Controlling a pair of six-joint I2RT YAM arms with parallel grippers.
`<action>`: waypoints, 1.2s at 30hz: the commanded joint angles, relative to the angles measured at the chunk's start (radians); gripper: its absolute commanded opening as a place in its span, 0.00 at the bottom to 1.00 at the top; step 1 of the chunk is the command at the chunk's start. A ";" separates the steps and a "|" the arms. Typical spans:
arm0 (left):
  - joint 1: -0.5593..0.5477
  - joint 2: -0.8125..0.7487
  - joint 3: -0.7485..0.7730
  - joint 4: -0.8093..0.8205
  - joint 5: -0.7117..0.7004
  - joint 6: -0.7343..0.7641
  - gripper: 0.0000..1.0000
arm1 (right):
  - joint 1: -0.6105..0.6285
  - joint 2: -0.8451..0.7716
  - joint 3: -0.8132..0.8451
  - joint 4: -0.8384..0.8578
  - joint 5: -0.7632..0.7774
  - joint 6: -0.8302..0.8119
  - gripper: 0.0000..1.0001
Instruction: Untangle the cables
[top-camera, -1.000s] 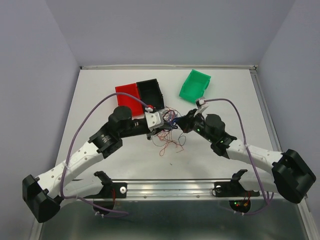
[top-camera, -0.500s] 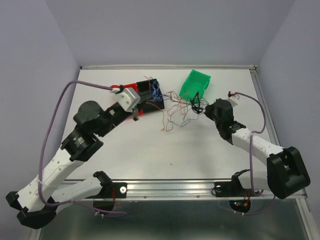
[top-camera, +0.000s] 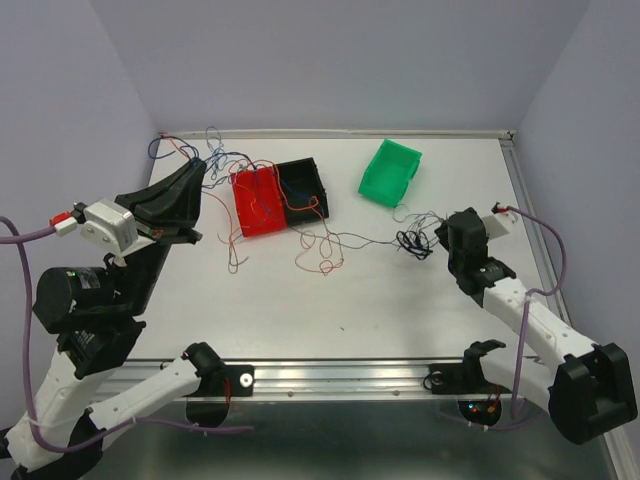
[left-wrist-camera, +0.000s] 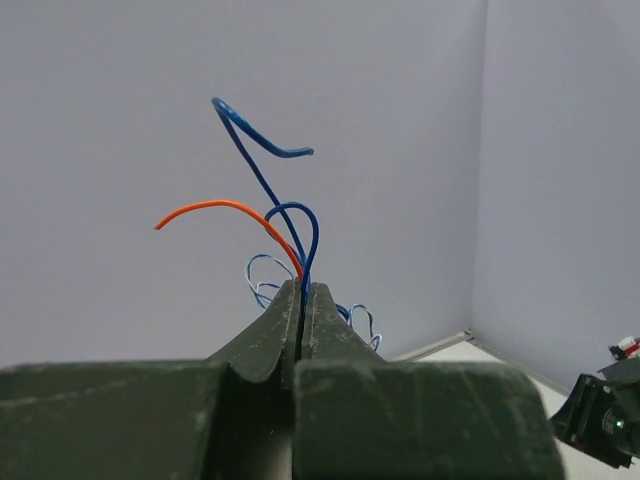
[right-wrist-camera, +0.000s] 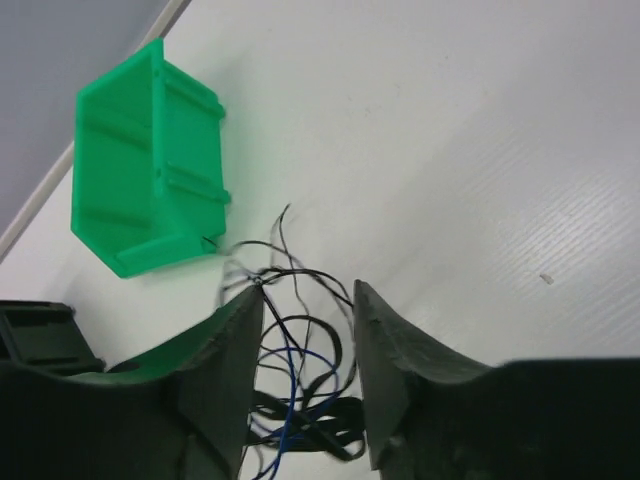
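**Top external view**
- Table (top-camera: 330, 310): white top with a raised rim along the far and right edges.
- Left gripper (top-camera: 199, 170): raised at the far-left corner, dark fingers pressed together on the end of several strands.
- Cables (top-camera: 410, 243): hair-thin wires in orange-red, blue and black. They are drawn out in one long, loose line from the left gripper, over the red bin and past the near edge of the black bin. The line ends in a small black clump on the table just beside the right gripper. Curly orange loops lie on the table near the two bins.
- Red bin (top-camera: 243, 213) and black bin (top-camera: 308, 176): side by side and touching, at far centre-left.
- Green bin (top-camera: 390, 172): set at an angle, apart from the other two, far centre-right.
- Right gripper (top-camera: 440, 243): low over the table, pointing left at the black clump. The jaw gap cannot be told from here.

**Left wrist view**
- Fingers (left-wrist-camera: 325, 320): fully together, with no gap. They pinch a blue wire (left-wrist-camera: 262, 150) and an orange wire (left-wrist-camera: 215, 207), which spring up from the tips. Pale blue loops show behind the tips.
- Background: plain lilac walls. Part of the other arm sits at the lower right.

**Right wrist view**
- Fingers (right-wrist-camera: 385, 350): partly apart, with a narrow gap.
- Black strands and one blue strand lie bunched in that gap on the table. One black strand reaches the left fingertip. Nothing is squeezed between the pads.
- The green bin stands upright beyond the fingertips, and a corner of the black bin shows at the left edge.
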 joint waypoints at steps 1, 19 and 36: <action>0.000 0.037 0.012 0.036 -0.026 -0.012 0.00 | 0.003 -0.067 -0.016 -0.042 0.119 0.008 0.58; 0.000 0.034 0.116 0.007 0.009 0.046 0.00 | 0.058 0.079 0.023 0.274 -0.627 -0.370 1.00; 0.000 0.076 0.463 0.106 -0.179 0.261 0.00 | 0.262 0.456 0.251 -0.019 -0.076 -0.261 0.46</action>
